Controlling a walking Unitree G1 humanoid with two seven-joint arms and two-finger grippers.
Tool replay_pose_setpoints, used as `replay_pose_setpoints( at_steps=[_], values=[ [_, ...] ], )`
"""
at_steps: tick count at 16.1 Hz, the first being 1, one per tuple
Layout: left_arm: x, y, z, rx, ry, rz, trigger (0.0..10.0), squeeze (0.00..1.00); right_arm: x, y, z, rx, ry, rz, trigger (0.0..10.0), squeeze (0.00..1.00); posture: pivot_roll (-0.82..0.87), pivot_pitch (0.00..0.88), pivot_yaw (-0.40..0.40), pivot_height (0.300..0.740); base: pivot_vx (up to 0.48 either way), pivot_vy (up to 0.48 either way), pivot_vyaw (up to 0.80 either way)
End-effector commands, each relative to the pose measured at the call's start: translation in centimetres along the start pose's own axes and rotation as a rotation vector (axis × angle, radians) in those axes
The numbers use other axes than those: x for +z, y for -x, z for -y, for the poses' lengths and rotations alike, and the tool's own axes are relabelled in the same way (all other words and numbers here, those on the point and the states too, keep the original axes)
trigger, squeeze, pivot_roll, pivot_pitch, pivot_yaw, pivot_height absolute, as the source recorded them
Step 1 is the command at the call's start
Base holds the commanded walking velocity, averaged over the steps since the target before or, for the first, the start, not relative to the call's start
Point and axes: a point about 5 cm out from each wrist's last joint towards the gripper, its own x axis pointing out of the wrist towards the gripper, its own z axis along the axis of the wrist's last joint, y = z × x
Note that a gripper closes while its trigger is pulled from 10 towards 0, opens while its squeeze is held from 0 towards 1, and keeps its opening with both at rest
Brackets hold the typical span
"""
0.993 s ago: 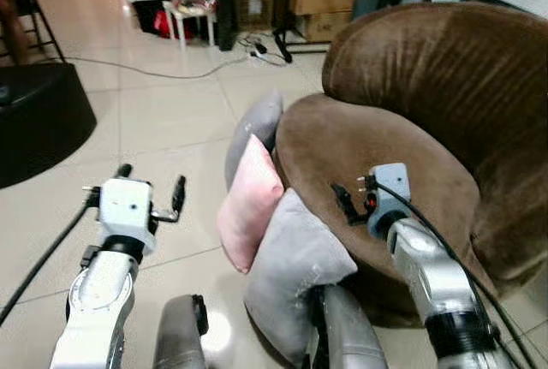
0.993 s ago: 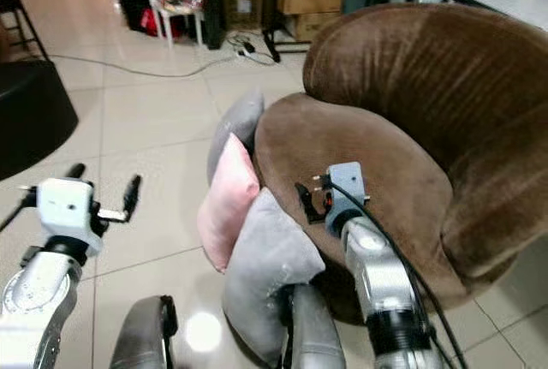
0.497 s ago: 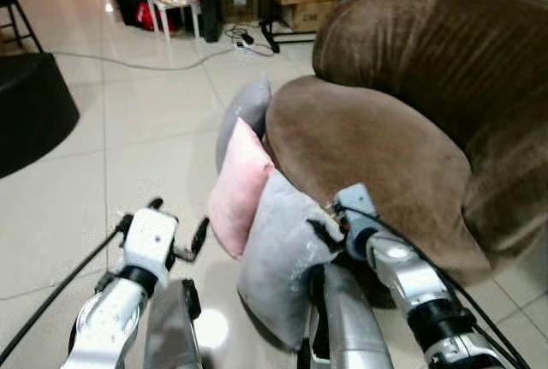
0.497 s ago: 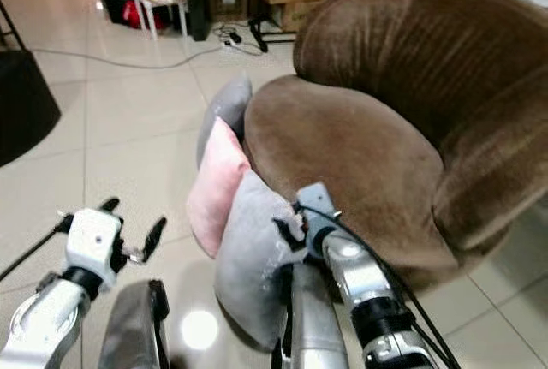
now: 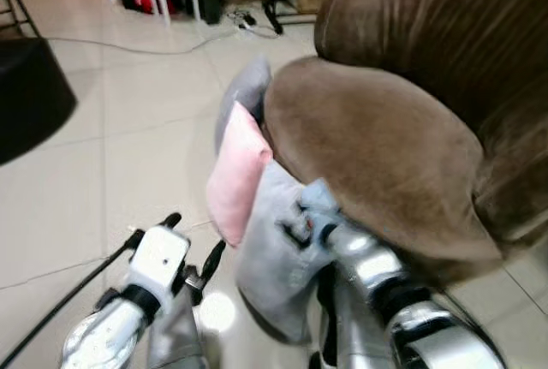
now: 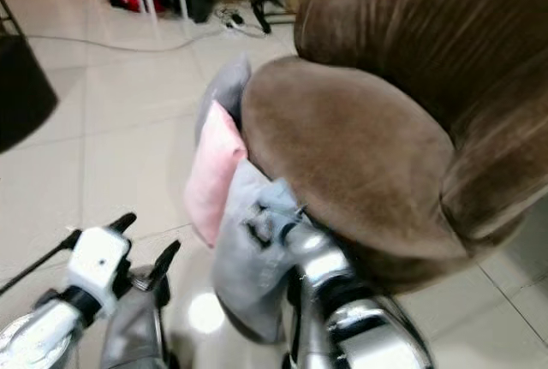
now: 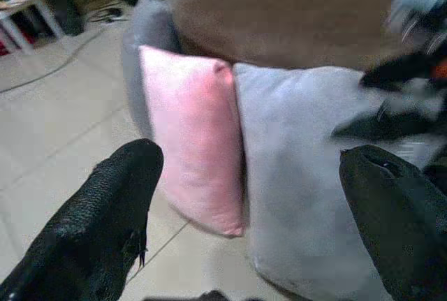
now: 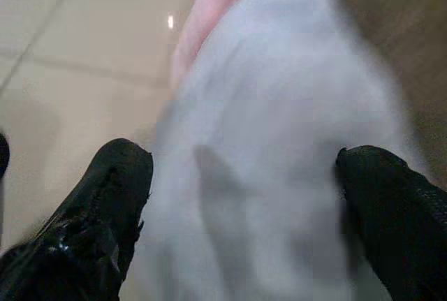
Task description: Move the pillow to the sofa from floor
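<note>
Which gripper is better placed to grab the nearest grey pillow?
Right. The right gripper is open right at the grey pillow, fingers either side; the left gripper is open but apart, over floor.

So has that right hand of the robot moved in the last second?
Yes. The right gripper was above the brown sofa seat; it has come down off it to the nearest grey pillow, fingers open.
</note>
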Motion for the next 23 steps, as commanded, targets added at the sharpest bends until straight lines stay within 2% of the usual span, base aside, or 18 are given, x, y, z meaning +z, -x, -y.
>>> replay_pose_setpoints(
  at_steps=[1, 2, 3, 5, 7, 8, 11, 14, 15, 17, 18, 20, 21, 23],
  values=[
    [0.3, 0.9, 0.2, -0.024, 0.001, -0.005, 10.0, 0.00, 0.4, -0.3, -0.2, -0.031, 0.033, -0.003, 10.0, 1.00, 0.01, 0.098, -0.060, 0.480, 0.000, 0.000, 0.00],
    [0.3, 1.3, 0.2, -0.028, 0.000, -0.013, 10.0, 0.00, 0.4, -0.4, -0.4, -0.042, 0.040, -0.010, 10.0, 0.00, 0.01, 0.101, -0.059, 0.480, 0.000, 0.000, 0.00],
    [0.3, 2.2, 0.4, -0.031, -0.006, -0.029, 10.0, 0.00, 0.5, -0.6, -0.7, -0.064, 0.050, -0.014, 10.0, 0.00, 0.03, 0.126, -0.052, 0.480, 0.000, 0.000, 0.00],
    [0.4, 3.0, 0.4, -0.024, -0.012, -0.043, 10.0, 0.00, 0.8, -0.8, -0.6, -0.112, 0.055, -0.008, 10.0, 0.00, 0.03, 0.142, -0.048, 0.480, 0.000, 0.000, 0.00],
    [0.9, 4.3, 0.3, 0.003, -0.011, -0.053, 10.0, 0.00, 1.8, -0.9, -0.3, -0.176, 0.001, 0.050, 10.0, 0.00, 0.05, 0.156, -0.049, 0.480, 0.000, 0.000, 0.00],
    [1.3, 5.0, 0.2, 0.019, -0.007, -0.052, 10.0, 0.00, 2.6, -0.8, -0.1, -0.200, -0.033, 0.121, 10.0, 0.00, 0.05, 0.163, -0.055, 0.480, 0.000, 0.000, 0.00],
    [1.8, 5.8, -0.1, 0.028, 0.000, -0.047, 10.0, 0.00, 3.8, -0.6, 0.7, -0.283, -0.014, 0.211, 10.0, 0.00, 0.06, 0.171, -0.063, 0.480, 0.000, 0.000, 0.00],
    [2.2, 6.3, -0.1, -0.003, 0.018, -0.037, 10.0, 0.00, 5.0, -0.3, 1.7, -0.345, -0.081, 0.288, 10.0, 0.00, 0.07, 0.170, -0.068, 0.480, 0.000, 0.000, 0.00],
    [2.2, 6.4, -0.1, -0.008, 0.017, -0.039, 10.0, 0.00, 4.8, -0.4, 1.6, -0.344, -0.070, 0.267, 10.0, 0.00, 0.07, 0.169, -0.068, 0.480, 0.000, 0.000, 0.00],
    [2.0, 6.6, 0.0, -0.025, 0.015, -0.059, 10.0, 0.00, 3.1, -0.9, 1.0, -0.310, 0.024, 0.092, 10.0, 0.00, 0.07, 0.164, -0.068, 0.480, 0.000, 0.000, 0.00],
    [1.9, 6.6, 0.1, -0.033, 0.020, -0.067, 10.0, 0.00, 2.6, -0.9, 0.7, -0.289, 0.035, 0.048, 10.0, 0.00, 0.07, 0.164, -0.068, 0.480, 0.000, 0.000, 0.00],
    [1.4, 7.1, 0.9, -0.123, 0.075, -0.111, 10.0, 0.00, 0.3, -1.1, -0.7, -0.177, 0.095, -0.112, 10.0, 0.00, 0.07, 0.164, -0.066, 0.480, 0.000, 0.000, 0.00],
    [1.3, 7.3, 1.2, -0.161, 0.090, -0.120, 10.0, 0.00, -0.2, -1.1, -1.0, -0.161, 0.087, -0.141, 10.0, 0.00, 0.07, 0.155, -0.065, 0.480, 0.000, 0.000, 0.00],
    [1.2, 7.4, 1.0, -0.172, 0.093, -0.128, 10.0, 0.00, -0.3, -1.1, -0.9, -0.166, 0.063, -0.128, 10.0, 0.00, 0.07, 0.147, -0.062, 0.480, 0.000, 0.000, 0.00]
  ],
)
